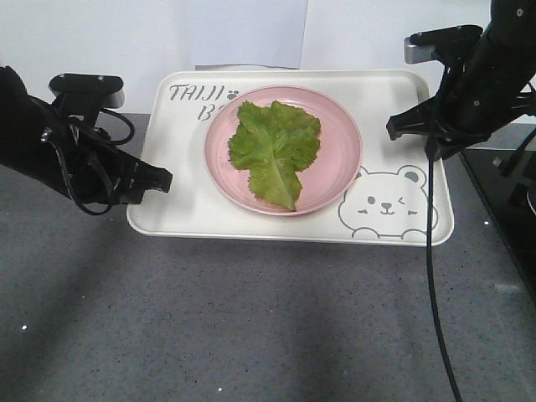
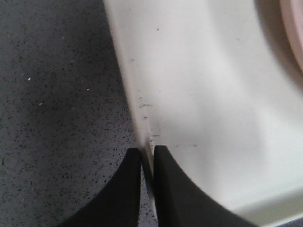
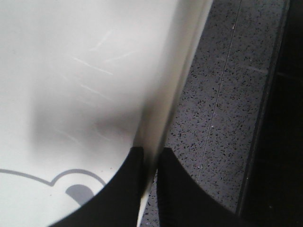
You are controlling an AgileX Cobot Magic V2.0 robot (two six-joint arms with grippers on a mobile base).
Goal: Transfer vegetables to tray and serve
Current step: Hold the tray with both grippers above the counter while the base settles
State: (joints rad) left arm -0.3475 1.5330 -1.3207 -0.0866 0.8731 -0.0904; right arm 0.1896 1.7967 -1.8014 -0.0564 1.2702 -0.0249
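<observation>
Above the grey tabletop [image 1: 251,327], toward its far edge, the front view is showing the tray [image 1: 167,222] held up with a pink plate [image 1: 339,163] resting on its middle. The lettuce [image 1: 275,146] is lying on the plate. The left hand [image 1: 163,180] is meeting the tray's left rim, and the right hand [image 1: 398,127] is reaching the right rim.

From the left wrist, the left hand [image 2: 147,158] is clenching the tray [image 2: 208,94] rim between its two dark fingers [image 2: 125,189], with the speckled tabletop [image 2: 57,94] lying beside it.

From the right wrist, the right hand [image 3: 150,158] is likewise gripping the tray [image 3: 85,71] rim, one finger inside above the bear drawing [image 3: 78,182], the other outside over the tabletop [image 3: 213,118].
</observation>
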